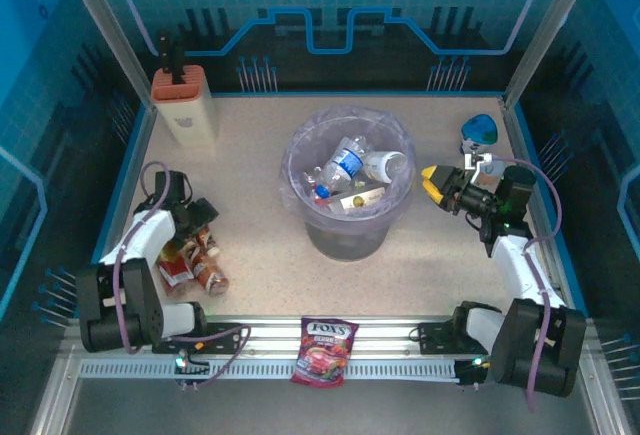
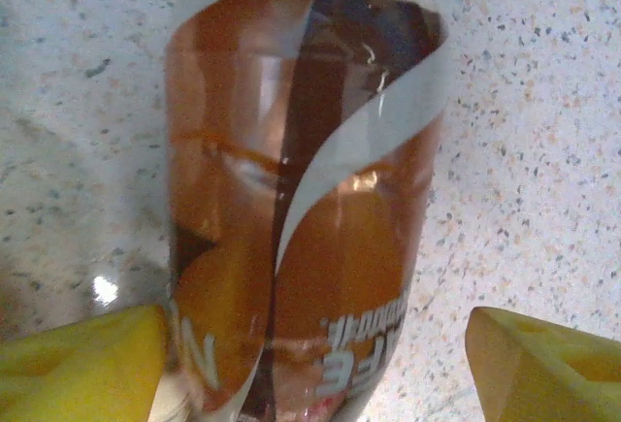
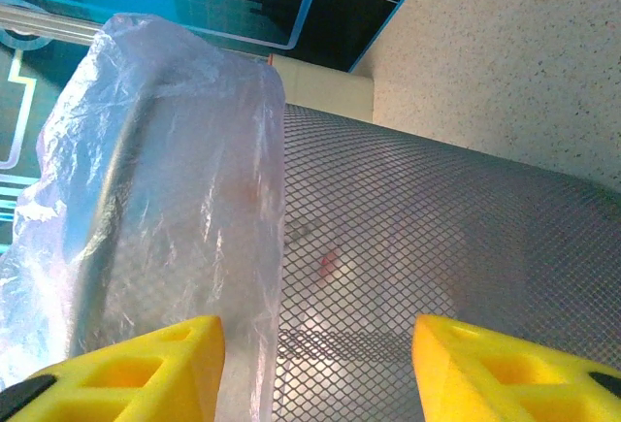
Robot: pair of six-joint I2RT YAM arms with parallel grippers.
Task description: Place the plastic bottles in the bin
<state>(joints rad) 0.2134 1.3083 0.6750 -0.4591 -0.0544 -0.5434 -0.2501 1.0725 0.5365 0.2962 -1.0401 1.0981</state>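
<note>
A brown bottle lies on the bench at lower left, between the left tool's 2 parted fingers. The bin, mid-frame, holds bottles. The right tool, apart and empty, faces its right rim.

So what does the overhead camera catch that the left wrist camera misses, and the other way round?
Overhead adds the grey bin with bottles already inside, the candy bag, and the open right gripper beside the bin. The wrist camera adds the label of a brown bottle close up, between the yellow fingers of the open left gripper. Both show that gripper at a bottle on the speckled table.
</note>
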